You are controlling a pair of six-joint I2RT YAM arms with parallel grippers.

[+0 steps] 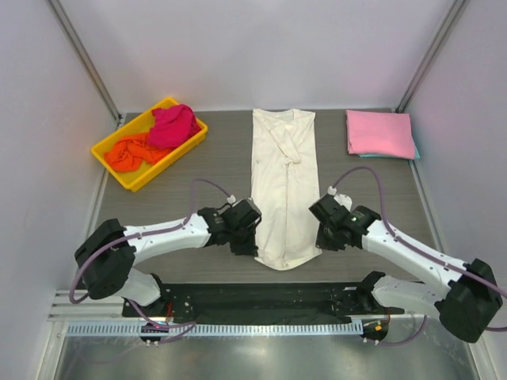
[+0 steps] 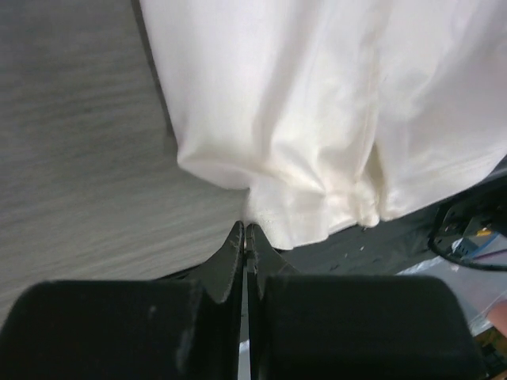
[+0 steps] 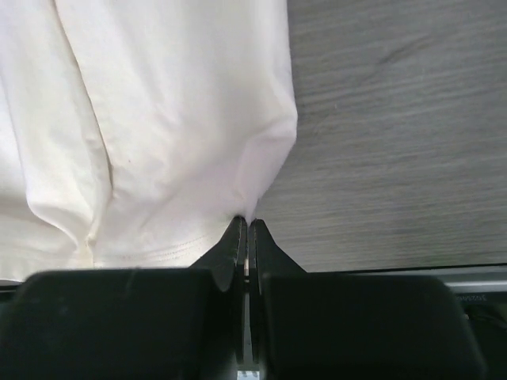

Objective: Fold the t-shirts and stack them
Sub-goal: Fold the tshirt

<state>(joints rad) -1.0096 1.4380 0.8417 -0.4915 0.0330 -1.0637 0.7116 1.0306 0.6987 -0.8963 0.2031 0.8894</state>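
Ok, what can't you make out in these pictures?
Top view: the left pincer and right pincer cover the near corners of the long cream-white cloth t-shirt.
Top view: the folded pink cloth shirt hides all but a teal sliver beneath.
Top view: crumpled magenta cloth and orange cloth in the yellow plastic tray; garment count unclear.
Wrist views: the shirt runs off the frame.

centre shirt [image 1: 283,186] lengthwise amid table [image 1: 150,198] | tray [image 1: 119,172] far-left, bunched shirts [image 1: 174,125] inside | folded stack [image 1: 379,132] far-right, probably two layers | left gripper [image 2: 244,231] at its near-left corner, right gripper [image 3: 244,223] near-right
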